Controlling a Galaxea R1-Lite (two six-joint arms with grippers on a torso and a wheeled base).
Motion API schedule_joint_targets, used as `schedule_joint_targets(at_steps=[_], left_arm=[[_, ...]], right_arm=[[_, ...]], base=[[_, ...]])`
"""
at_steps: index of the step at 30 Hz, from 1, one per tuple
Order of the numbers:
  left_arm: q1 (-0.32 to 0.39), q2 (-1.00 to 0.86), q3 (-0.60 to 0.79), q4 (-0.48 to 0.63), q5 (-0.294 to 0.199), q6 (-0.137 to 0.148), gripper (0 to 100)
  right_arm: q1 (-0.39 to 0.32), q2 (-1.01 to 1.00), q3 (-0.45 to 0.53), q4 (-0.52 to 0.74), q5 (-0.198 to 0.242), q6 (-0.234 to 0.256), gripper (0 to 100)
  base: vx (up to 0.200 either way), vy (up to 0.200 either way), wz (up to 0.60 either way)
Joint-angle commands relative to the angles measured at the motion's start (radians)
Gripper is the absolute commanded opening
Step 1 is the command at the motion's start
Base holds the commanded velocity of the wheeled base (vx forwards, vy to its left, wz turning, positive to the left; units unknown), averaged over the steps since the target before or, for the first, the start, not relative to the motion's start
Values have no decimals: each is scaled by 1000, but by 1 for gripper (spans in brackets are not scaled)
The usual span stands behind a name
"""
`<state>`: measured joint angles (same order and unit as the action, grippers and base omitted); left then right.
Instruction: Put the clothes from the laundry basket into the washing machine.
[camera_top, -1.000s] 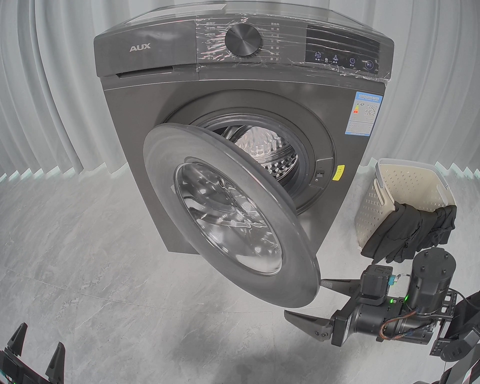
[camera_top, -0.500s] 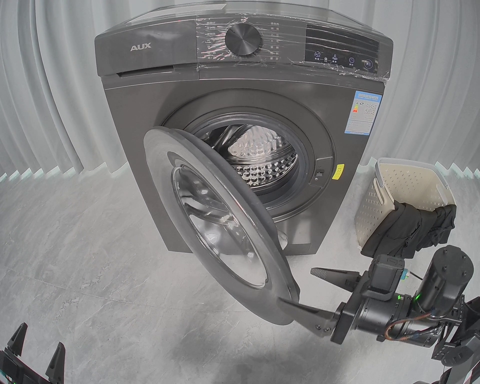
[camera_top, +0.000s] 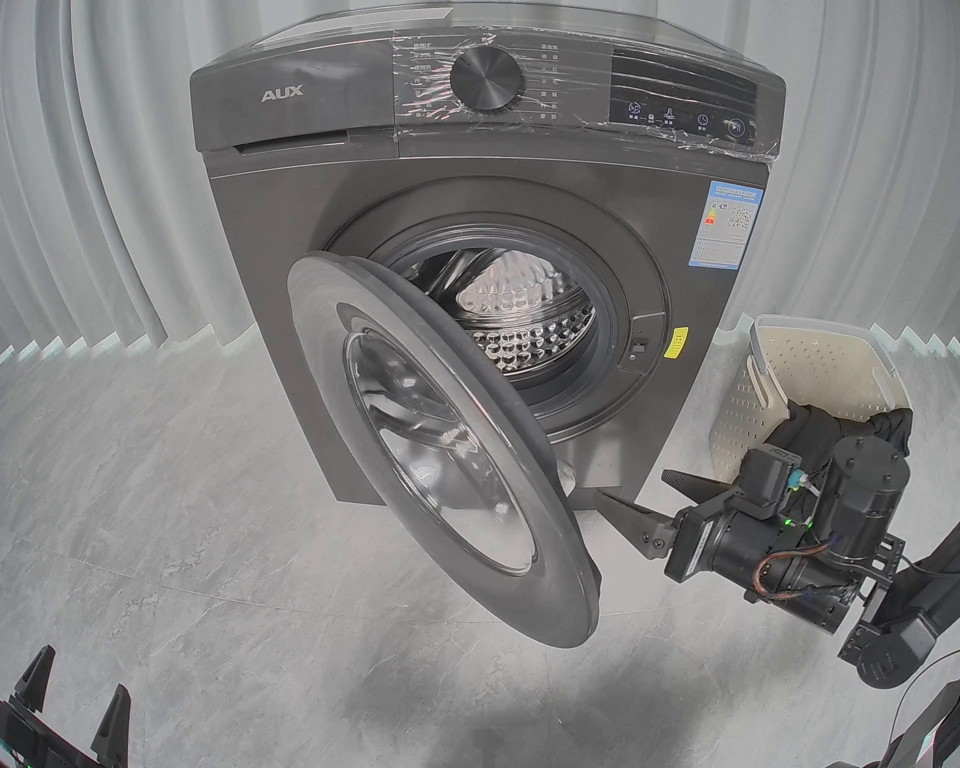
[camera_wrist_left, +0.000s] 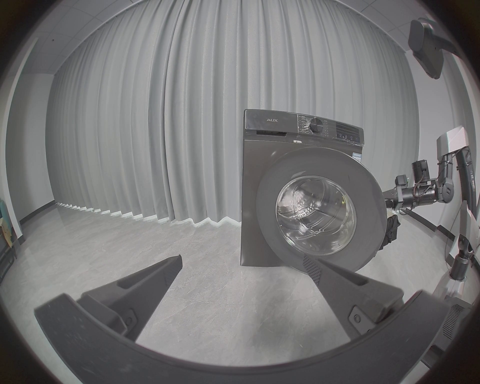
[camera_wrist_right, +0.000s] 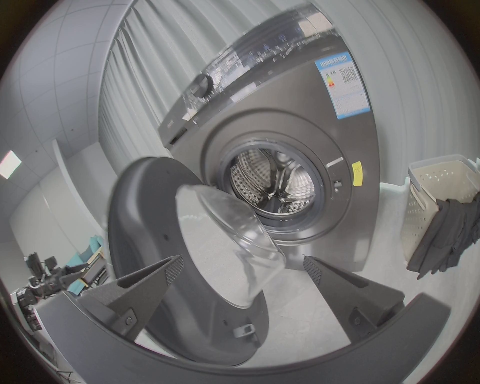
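The grey washing machine (camera_top: 480, 200) stands with its round door (camera_top: 440, 430) swung wide to the left, baring the steel drum (camera_top: 525, 310). A cream laundry basket (camera_top: 810, 365) sits on the floor at the machine's right, with black clothes (camera_top: 815, 425) draped over its front rim, partly hidden behind my right arm. My right gripper (camera_top: 635, 487) hangs open and empty between the door's lower edge and the basket, touching neither. From the right wrist, the open gripper (camera_wrist_right: 242, 262) faces the door (camera_wrist_right: 165, 260), drum (camera_wrist_right: 272, 180), basket (camera_wrist_right: 442, 182) and clothes (camera_wrist_right: 445, 235). My left gripper (camera_top: 70, 695) is open, low at the near left.
Pleated white curtains run behind the machine. Bare grey floor lies to the left and in front. The left wrist view shows the open left gripper (camera_wrist_left: 240, 260), the machine (camera_wrist_left: 300, 200) from afar and my right arm (camera_wrist_left: 417, 190) beside it.
The door swung further open, then stayed. My right gripper left the door's lower edge and moved toward the machine front and basket. The left arm kept still.
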<state>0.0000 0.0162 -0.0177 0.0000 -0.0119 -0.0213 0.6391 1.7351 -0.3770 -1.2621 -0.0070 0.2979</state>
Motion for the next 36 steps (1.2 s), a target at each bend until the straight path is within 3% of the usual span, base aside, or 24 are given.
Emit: schedule_joint_targets(at_steps=[1,5,12,16,21,30,36], left_arm=[[0,-15,16,0,0,0,100],[0,-15,16,0,0,0,100],[0,-15,16,0,0,0,100],[0,-15,16,0,0,0,100],[0,-15,16,0,0,0,100],[0,-15,16,0,0,0,100],[0,-15,18,0,0,0,100]], right_arm=[[4,119,-5,-26,-25,-2,100],[33,156,9,-63,-27,-9,100],[146,155,40,-66,-30,-8,100],[126,162,7,-68,-37,-6,100],[66,218,-82,-65,-93,-6,100],[5,406,-189,-51,-87,-40,100],[16,474,-264,-45,-83,-56,100]], base=[[0,0,0],[0,0,0],[0,0,0],[0,0,0],[0,0,0],[0,0,0],[0,0,0]])
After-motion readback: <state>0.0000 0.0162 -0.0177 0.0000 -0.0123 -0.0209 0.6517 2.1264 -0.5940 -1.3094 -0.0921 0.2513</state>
